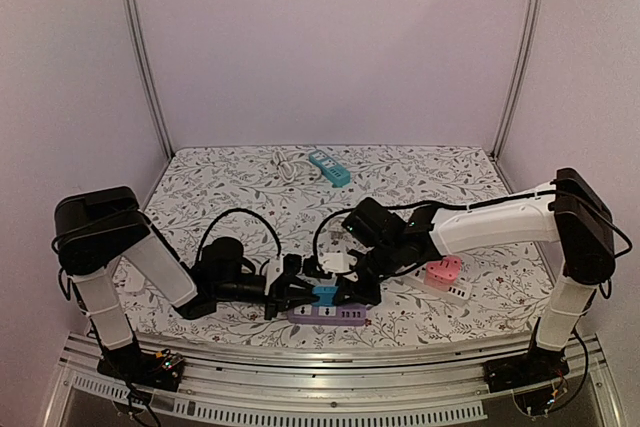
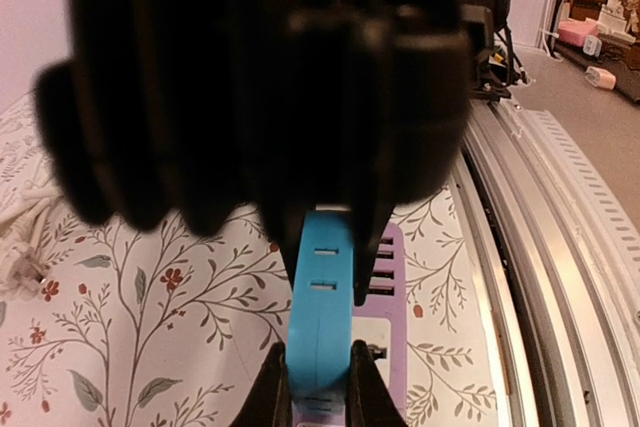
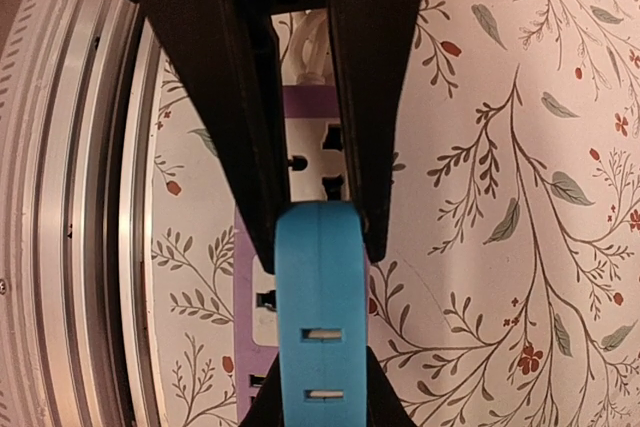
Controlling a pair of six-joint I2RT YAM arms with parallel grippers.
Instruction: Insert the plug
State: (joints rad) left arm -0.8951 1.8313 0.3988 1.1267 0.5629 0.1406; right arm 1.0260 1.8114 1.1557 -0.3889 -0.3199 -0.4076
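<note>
White cloth printed with leafy sprigs covers the table (image 1: 420,172), and directly beneath both hands lies the purple power strip (image 1: 345,317), running along the table's near edge. The blue plug (image 3: 320,317) sits over the strip's socket row, pinched at one end by the left hand (image 2: 318,385) and at the other by the right hand (image 3: 322,237), each clenched on its flanks. Its long axis runs from hand to hand, parallel with the strip. The narrow face bearing two slots is turned up toward the wrist cameras, so the hidden prongs presumably point down at the sockets; whether they have entered cannot be told. Risks: the two opposed grips may twist the body and cock the prongs against the socket mouths, and an off-centre downward push could slide the strip, which nothing appears to restrain, or let the plug slip out of either grip.
</note>
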